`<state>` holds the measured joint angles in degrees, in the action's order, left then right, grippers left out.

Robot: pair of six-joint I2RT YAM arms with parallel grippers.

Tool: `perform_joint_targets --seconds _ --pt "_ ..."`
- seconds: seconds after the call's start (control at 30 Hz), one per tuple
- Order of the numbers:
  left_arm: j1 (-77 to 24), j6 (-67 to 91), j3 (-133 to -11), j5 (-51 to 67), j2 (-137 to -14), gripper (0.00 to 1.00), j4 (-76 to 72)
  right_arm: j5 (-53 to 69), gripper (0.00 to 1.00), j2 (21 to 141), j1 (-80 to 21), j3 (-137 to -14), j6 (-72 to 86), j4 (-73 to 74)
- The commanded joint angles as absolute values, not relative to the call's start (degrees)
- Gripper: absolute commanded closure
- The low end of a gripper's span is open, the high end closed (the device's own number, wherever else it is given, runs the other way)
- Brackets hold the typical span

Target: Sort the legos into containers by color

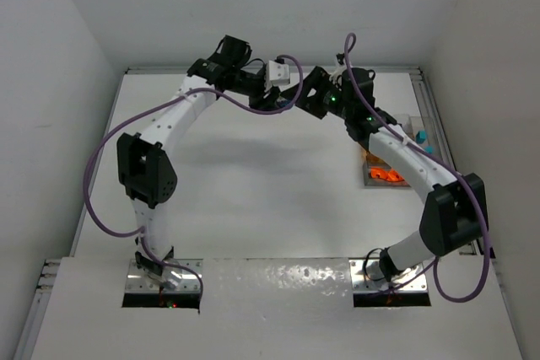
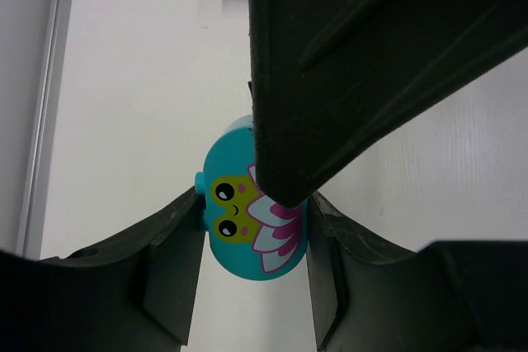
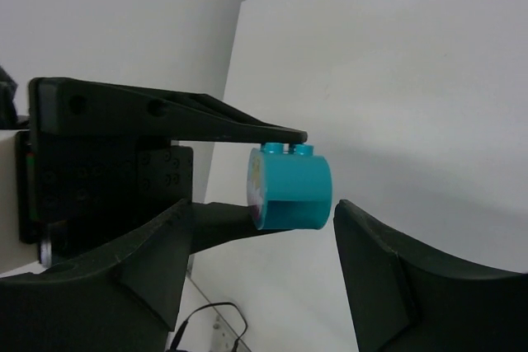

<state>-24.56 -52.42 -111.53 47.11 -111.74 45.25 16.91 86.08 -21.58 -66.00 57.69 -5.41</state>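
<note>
The left hand (image 2: 254,224) is closed most of the way on a teal lego (image 2: 247,212), a rounded brick with a printed face, pinched between its two fingers (image 2: 173,269) above the white tabletop (image 1: 253,191). The right hand (image 3: 260,216) faces it with its fingers spread wide, holding nothing; the teal lego sits between them, with a clear gap to one finger (image 3: 388,278). The containers (image 1: 415,121) stand well off behind the right hand, beside its arm, with orange legos (image 1: 386,174) inside.
</note>
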Motion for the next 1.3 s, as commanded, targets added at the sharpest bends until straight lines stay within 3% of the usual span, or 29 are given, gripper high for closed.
perform_joint_targets --seconds 0.0,0.13,0.3,0.47,0.57,0.6,0.7,0.73,0.77,0.83,1.0,1.1,1.13,1.27 --pt "-24.6 -54.0 -113.4 47.2 -110.2 1.0 45.9 16.0 0.32 87.5 -21.9 -68.0 58.0 -6.9" --pt "-24.6 -54.7 -113.8 47.6 -110.0 1.0 46.4 12.6 0.33 87.8 -21.9 -68.6 55.9 -2.2" --pt "-24.6 -54.8 -114.9 49.2 -110.3 1.0 46.8 15.5 0.34 88.9 -21.9 -67.6 57.7 -6.5" --pt "-24.6 -55.3 -113.6 49.5 -110.3 1.0 46.6 16.6 0.44 90.3 -22.0 -67.4 61.1 -9.6" --pt "-24.6 -54.7 -113.6 49.4 -110.3 1.0 45.8 18.5 0.59 91.5 -22.0 -67.3 63.5 -11.6" --pt "-24.6 -54.3 -113.6 49.5 -110.2 1.0 45.4 19.0 0.74 91.7 -22.0 -67.1 64.1 -13.2" --pt "-24.6 -52.9 -114.0 48.8 -110.2 1.0 44.1 19.6 0.98 91.7 -22.1 -67.1 64.1 -13.0" --pt "-24.6 -52.6 -113.9 48.4 -110.3 1.0 43.9 19.5 1.0 91.4 -22.0 -67.3 63.4 -12.1" --pt "-24.6 -51.6 -113.7 46.9 -110.3 0.75 43.3 19.3 1.0 90.4 -21.8 -67.4 62.4 -11.0" --pt "-24.6 -45.4 -112.2 43.7 -110.3 0.01 39.4 16.7 1.0 88.9 -21.2 -68.4 56.6 -4.9" --pt "-24.3 -30.6 -110.2 22.3 -110.1 0.0 34.7 9.5 1.0 81.9 -9.3 -70.5 42.6 18.7" --pt "-24.3 -22.6 -110.5 5.1 -110.2 0.0 36.0 -6.0 1.0 77.9 -2.6 -71.5 31.8 29.9" --pt "-24.3 -22.2 -110.6 -0.8 -110.1 0.0 37.8 -17.1 1.0 77.3 -2.0 -72.5 25.8 31.8" --pt "-23.9 -19.3 -109.1 -10.7 -110.0 0.0 42.3 -36.4 1.0 77.7 -1.8 -73.6 13.7 35.8"
